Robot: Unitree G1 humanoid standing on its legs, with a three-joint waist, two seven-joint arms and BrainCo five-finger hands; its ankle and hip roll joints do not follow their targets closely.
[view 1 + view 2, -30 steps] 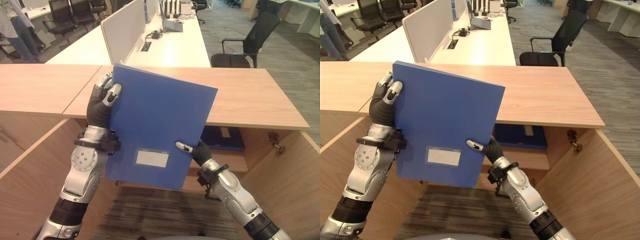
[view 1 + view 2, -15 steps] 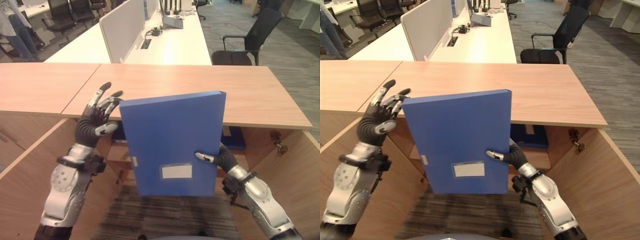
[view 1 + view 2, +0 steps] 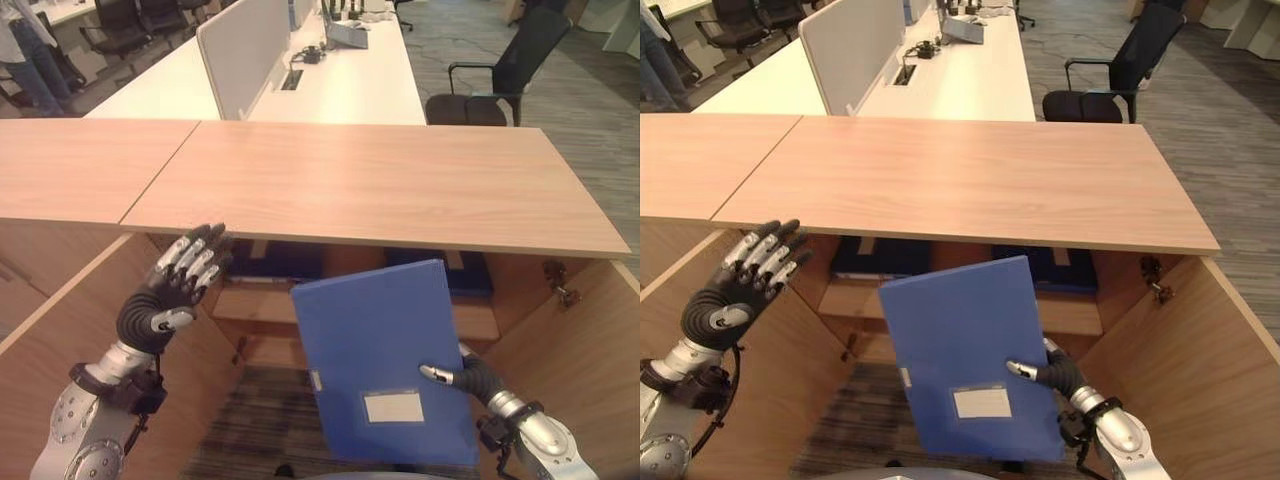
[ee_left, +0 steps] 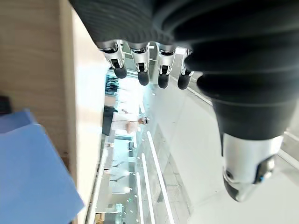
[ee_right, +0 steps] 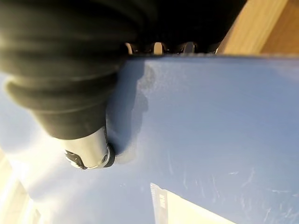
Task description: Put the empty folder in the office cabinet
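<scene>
Right hand pinches the blue folder at its lower right edge, thumb on the front face, fingers apparently behind. Folder is upright, slightly tilted, in front of the open cabinet, below its wooden top. Left hand is raised at the left, fingers straight, holding nothing.

Open office. Light wood cabinet top in front, doors swung open at both sides. Behind it a long white table with a white divider panel. Black office chair at right on grey striped carpet. More black chairs far left.
</scene>
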